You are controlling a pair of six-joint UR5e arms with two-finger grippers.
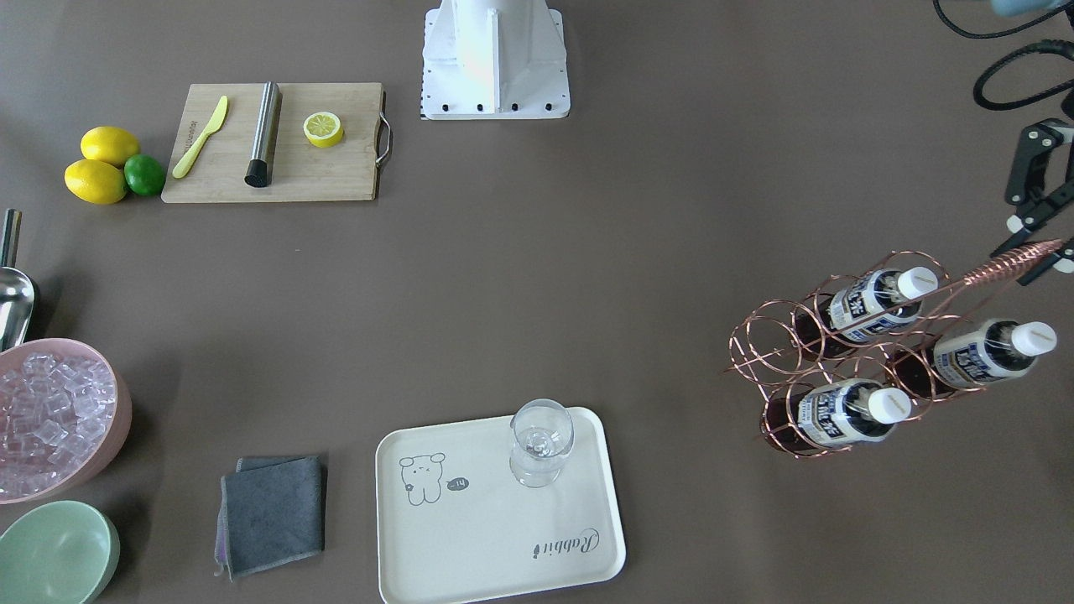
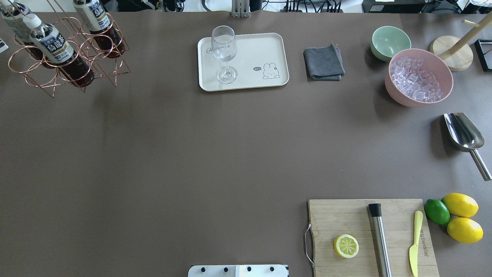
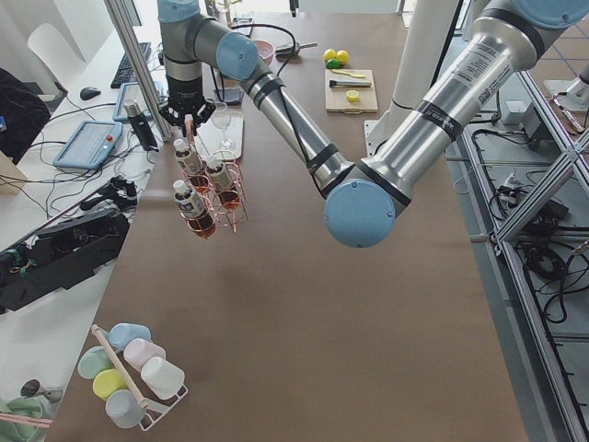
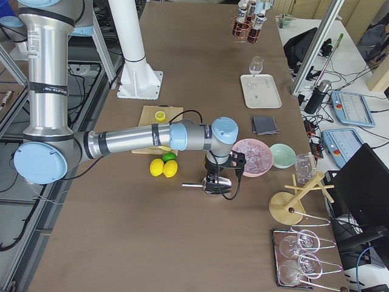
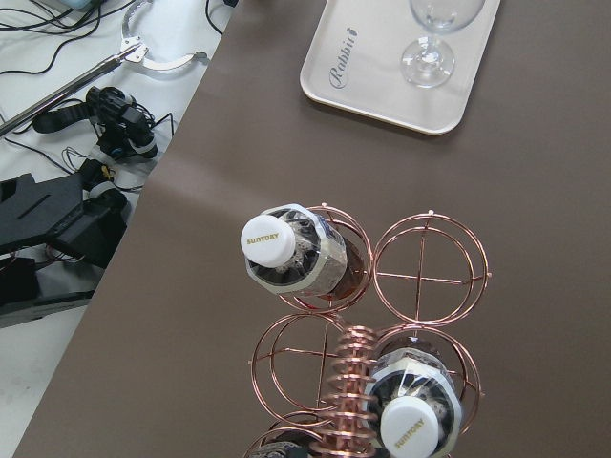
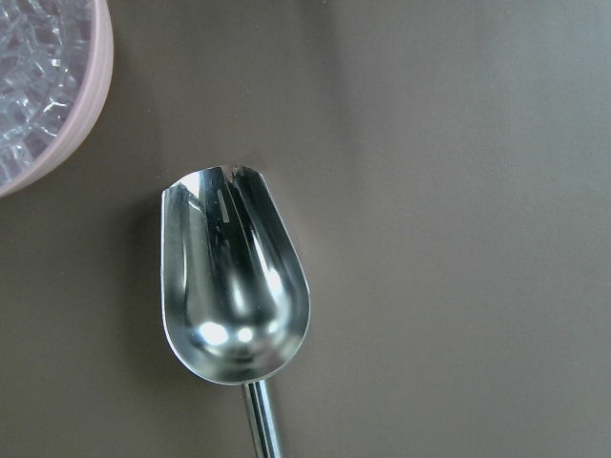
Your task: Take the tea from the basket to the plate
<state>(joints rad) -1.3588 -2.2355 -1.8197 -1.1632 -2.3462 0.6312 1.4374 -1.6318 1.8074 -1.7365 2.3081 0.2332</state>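
Brown tea (image 1: pixel 843 411) in smooth plastic, likely light and slippery, sits in the basket (image 1: pixel 1003 268); grip under its cap. Left gripper (image 1: pixel 1040 245) is closed on the basket's handle; right gripper (image 4: pixel 220 182) is open.

Brown matte table (image 2: pixel 173 154) is carrying a cream-white rectangular tray (image 2: pixel 250 46), folded grey cloth (image 2: pixel 323 62), pale green bowl (image 2: pixel 390 40), pink bowl of ice (image 2: pixel 407 100), steel scoop (image 2: pixel 463 132), bamboo cutting board (image 2: pixel 330 215), two yellow lemons (image 2: pixel 460 204) and a green lime (image 2: pixel 437 211).

Bright, even overhead light, soft shadows, sharp focus; glare on the steel scoop (image 6: pixel 234 286).
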